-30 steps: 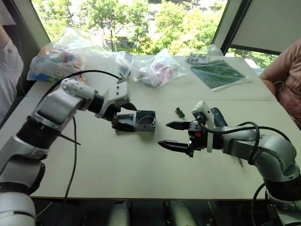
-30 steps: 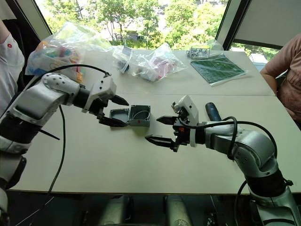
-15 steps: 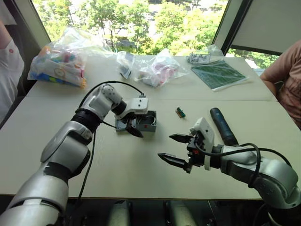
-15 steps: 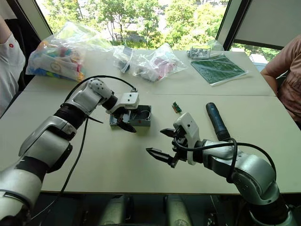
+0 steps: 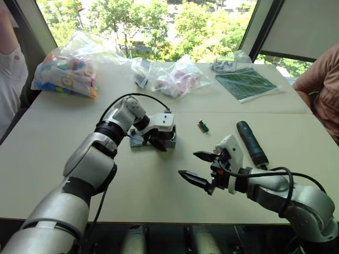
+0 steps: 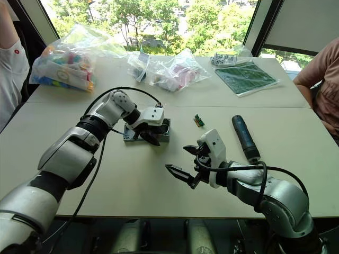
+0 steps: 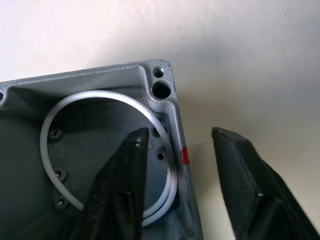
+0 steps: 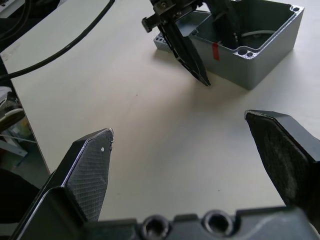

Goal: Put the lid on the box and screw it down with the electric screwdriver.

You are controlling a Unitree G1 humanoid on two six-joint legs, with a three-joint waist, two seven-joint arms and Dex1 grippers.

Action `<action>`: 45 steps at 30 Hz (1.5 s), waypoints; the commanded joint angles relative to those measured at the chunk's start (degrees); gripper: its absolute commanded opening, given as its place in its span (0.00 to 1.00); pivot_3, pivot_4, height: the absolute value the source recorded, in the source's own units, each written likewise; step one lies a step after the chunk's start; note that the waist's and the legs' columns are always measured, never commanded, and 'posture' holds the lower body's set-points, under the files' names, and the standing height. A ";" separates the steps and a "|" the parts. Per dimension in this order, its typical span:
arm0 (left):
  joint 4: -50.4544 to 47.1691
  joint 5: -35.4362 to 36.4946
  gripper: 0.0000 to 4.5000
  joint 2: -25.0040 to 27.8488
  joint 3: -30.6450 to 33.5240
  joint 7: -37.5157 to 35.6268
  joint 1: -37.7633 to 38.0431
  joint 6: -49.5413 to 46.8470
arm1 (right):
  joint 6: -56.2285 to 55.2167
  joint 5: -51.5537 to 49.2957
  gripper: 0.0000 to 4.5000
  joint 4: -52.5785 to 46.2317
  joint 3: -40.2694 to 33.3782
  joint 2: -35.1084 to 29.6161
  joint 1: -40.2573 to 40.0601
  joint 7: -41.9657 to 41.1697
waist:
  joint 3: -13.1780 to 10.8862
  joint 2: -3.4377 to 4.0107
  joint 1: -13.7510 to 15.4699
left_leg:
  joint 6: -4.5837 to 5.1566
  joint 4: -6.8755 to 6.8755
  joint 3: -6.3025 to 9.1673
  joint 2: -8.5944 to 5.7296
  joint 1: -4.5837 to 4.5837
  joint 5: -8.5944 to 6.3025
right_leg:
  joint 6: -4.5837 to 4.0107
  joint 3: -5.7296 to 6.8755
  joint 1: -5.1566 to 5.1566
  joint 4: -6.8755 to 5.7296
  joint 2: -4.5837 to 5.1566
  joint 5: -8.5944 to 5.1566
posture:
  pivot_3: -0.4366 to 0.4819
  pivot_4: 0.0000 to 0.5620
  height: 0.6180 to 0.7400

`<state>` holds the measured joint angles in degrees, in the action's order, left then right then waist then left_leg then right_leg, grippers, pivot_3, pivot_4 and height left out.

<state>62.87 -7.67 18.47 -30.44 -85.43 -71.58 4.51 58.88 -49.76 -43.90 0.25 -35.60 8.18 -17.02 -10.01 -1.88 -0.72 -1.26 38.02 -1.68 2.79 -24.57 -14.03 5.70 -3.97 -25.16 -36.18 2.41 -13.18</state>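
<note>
1. The box (image 6: 159, 130) sits open side up near the middle of the surface (image 6: 132, 190). Its red mark faces the robot and a white ring lies loose in its hollow. With its mouth upward it is ready to take a cover.

2. The lid (image 5: 136, 139) lies flat on the surface, touching the box on the robot's left and partly hidden by the left arm. It is not yet on the box, so the closing step has not been done.

3. The left gripper (image 7: 180, 155) straddles the box's near wall by the red mark. One finger is inside the hollow and the other outside. The jaws are parted and clamp nothing. This looks like a stance for gripping the box.

4. The right gripper (image 6: 186, 161) hovers over bare surface on the robot's near side of the box. Its jaws are spread wide and hold nothing. It is probably waiting to help with the lid or fetch the tool.

5. The electric screwdriver (image 6: 245, 138) lies untouched on the surface beyond the right arm. It is well apart from the box, kept for the later screwing step.

6. A small green component (image 6: 198, 120) rests between the box and the screwdriver. Clear bags (image 6: 169, 69) and a green board (image 6: 246, 77) lie along the far edge, out of the work.
</note>
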 commanded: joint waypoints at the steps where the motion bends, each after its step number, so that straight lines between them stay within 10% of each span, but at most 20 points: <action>1: -0.17 -1.27 0.08 -0.08 1.62 -1.19 -1.83 2.14 | -0.85 -0.68 1.00 -2.76 -1.45 0.53 -0.17 0.71 | 0.00 0.00 0.00 | 0.00 0.00 0.00 0.00 0.00 0.00 | 0.00 0.00 0.01 0.00 0.00 0.00 | 0.48 0.27 1.00; 11: -1.72 1.29 0.00 -0.07 2.28 -6.67 -2.54 6.26 | -0.38 -1.35 1.00 -2.88 -2.10 -0.68 -2.95 -0.61 | 0.00 0.00 0.01 | 0.00 0.00 0.02 0.00 0.01 0.00 | 0.00 0.02 0.04 0.01 0.00 0.00 | 0.48 0.27 1.00; 18: -18.80 19.02 0.00 9.66 -16.47 -7.07 0.43 13.03 | 0.03 -2.96 1.00 -3.94 -4.70 -3.85 -6.69 -2.28 | 0.01 0.02 -0.26 | 0.01 0.00 0.04 0.03 0.06 0.00 | 0.00 0.00 0.06 -0.02 0.01 0.00 | 0.48 0.27 1.00; 34: -19.35 28.23 0.00 14.05 -32.77 -7.07 -1.37 21.82 | -0.27 -3.87 1.00 -5.87 -3.55 -2.84 -9.03 0.65 | 0.01 0.01 -0.02 | 0.05 0.08 0.06 0.02 0.12 -0.03 | 0.00 0.02 0.16 -0.02 -0.02 -0.02 | 0.48 0.27 1.00; 43: -23.68 28.90 0.69 19.95 -29.96 -7.07 -3.53 15.72 | 1.35 -6.87 1.00 -4.18 -3.26 -6.04 -4.55 -3.74 | 0.00 0.01 -0.29 | 0.05 0.09 0.07 0.03 0.15 -0.03 | 0.00 0.01 0.19 -0.01 -0.03 -0.02 | 0.48 0.27 1.00; 45: -27.81 32.16 0.69 23.72 -25.76 -7.07 -5.33 8.05 | 2.03 -8.72 1.00 -3.17 -3.63 -8.05 -2.12 -6.74 | -0.06 -0.01 -0.47 | 0.06 0.09 0.07 0.04 0.14 -0.04 | 0.00 0.01 0.17 -0.02 -0.05 -0.02 | 0.48 0.27 1.00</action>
<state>38.60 21.18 38.88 -62.34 -92.34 -72.81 18.63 60.68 -56.01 -46.79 -2.43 -42.25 4.22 -20.98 -10.07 -1.89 -1.20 -1.20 38.11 -1.60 2.84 -24.46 -14.06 5.70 -3.96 -25.01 -36.20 2.36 -13.20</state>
